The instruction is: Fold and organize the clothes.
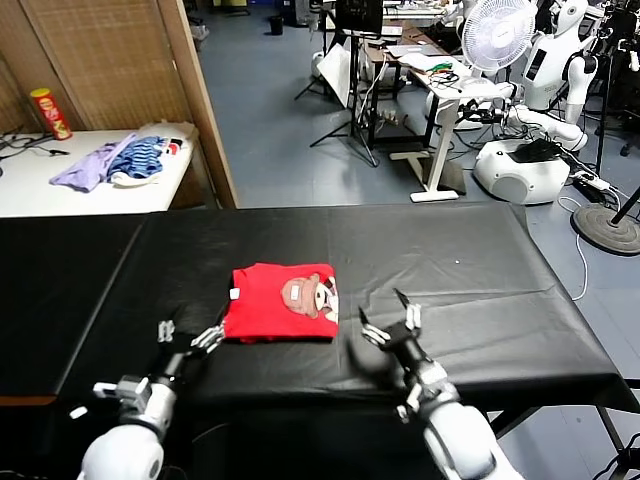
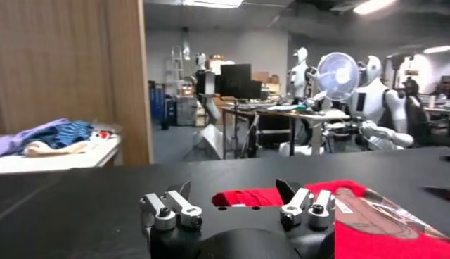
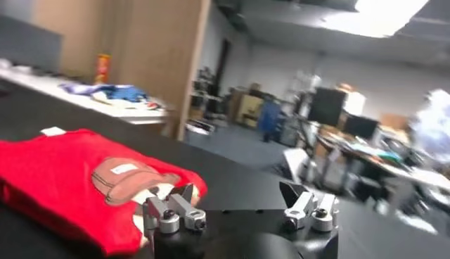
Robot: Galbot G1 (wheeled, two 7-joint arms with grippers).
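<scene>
The red T-shirt (image 1: pixel 281 302) lies folded into a flat rectangle on the black table (image 1: pixel 450 270), its tan-and-white cartoon print (image 1: pixel 310 294) facing up. My left gripper (image 1: pixel 190 335) hovers just off the shirt's near left corner, open and holding nothing. My right gripper (image 1: pixel 388 322) stands open a short way to the right of the shirt, also with nothing in it. In the left wrist view the shirt's folded edge (image 2: pixel 253 196) shows between and beyond the spread fingers. In the right wrist view the shirt (image 3: pixel 63 176) lies beside one finger (image 3: pixel 184 199), apart from it.
A white side table (image 1: pixel 90 185) at the back left carries a lilac garment (image 1: pixel 88 165), a blue striped garment (image 1: pixel 140 158) and a red can (image 1: pixel 50 113). A wooden post (image 1: pixel 205 100) rises behind the black table. Desks, a fan (image 1: pixel 497 32) and parked robots stand beyond.
</scene>
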